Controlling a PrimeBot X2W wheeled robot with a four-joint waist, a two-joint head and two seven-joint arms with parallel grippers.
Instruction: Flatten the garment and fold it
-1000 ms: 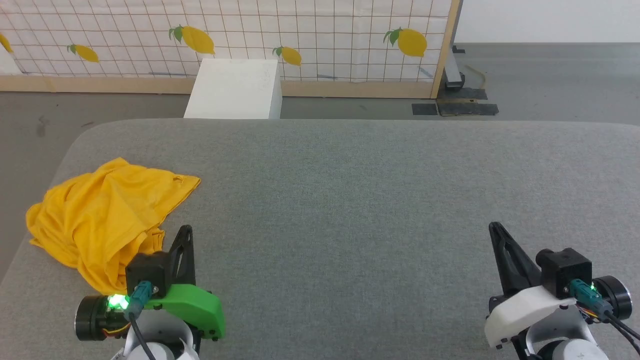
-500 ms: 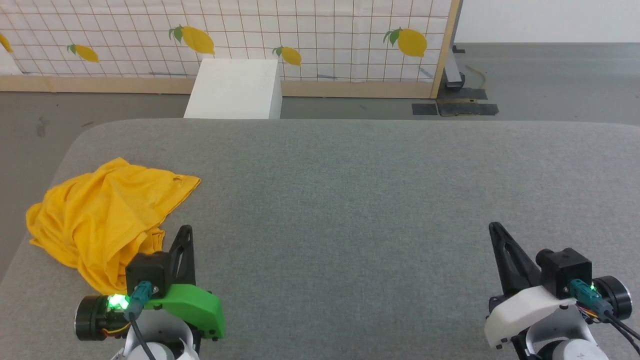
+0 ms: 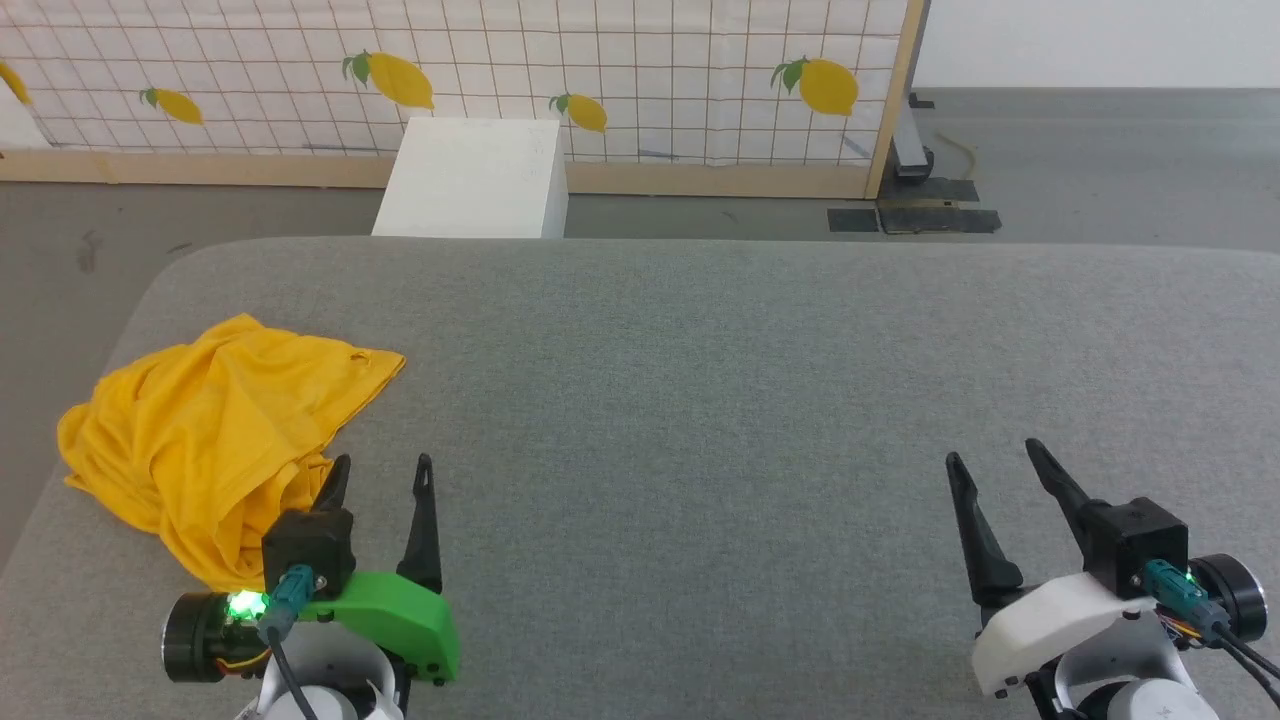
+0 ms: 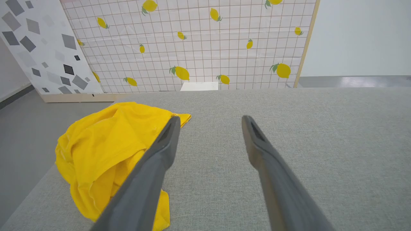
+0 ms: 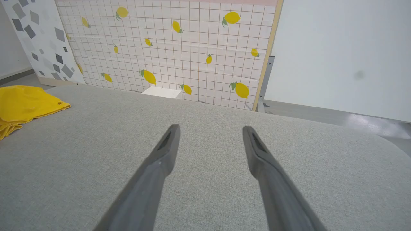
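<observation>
The grey padded surface (image 3: 720, 380) is the widest thing before me, running from 9 o'clock to 3 o'clock across the head view, with a rounded corner at 10 o'clock. Behind it, at 12 o'clock, stands the lemon-print partition (image 3: 650, 70), a white grid dotted with yellow lemons in a wooden frame. The grey floor (image 3: 1100, 170) runs along its foot and off toward 2 o'clock. Next is the garment (image 3: 200, 430), a mustard-yellow heap, crumpled and unfolded. It lies on the surface near the 9 o'clock edge with plain yellow cloth facing up and one flatter corner reaching toward 1 o'clock. The white box (image 3: 470, 180) sits on the floor at 11 o'clock, between the surface's far edge and the partition. My left pincer (image 3: 382, 462), on its green mount, is low at 7 o'clock. It is released, its two dark fingers spread and pointing to 12 o'clock, gripping nothing. The garment lies just beside it, at 10 o'clock from the tips. In the left wrist view the finger on the 9 o'clock side crosses in front of the yellow cloth, and I cannot tell whether it touches. My right pincer (image 3: 992, 452), on its white mount, is at 5 o'clock, likewise released. Its fingers are parted over grey surface, well apart from the garment, which the right wrist view shows at its 9 o'clock edge.
</observation>
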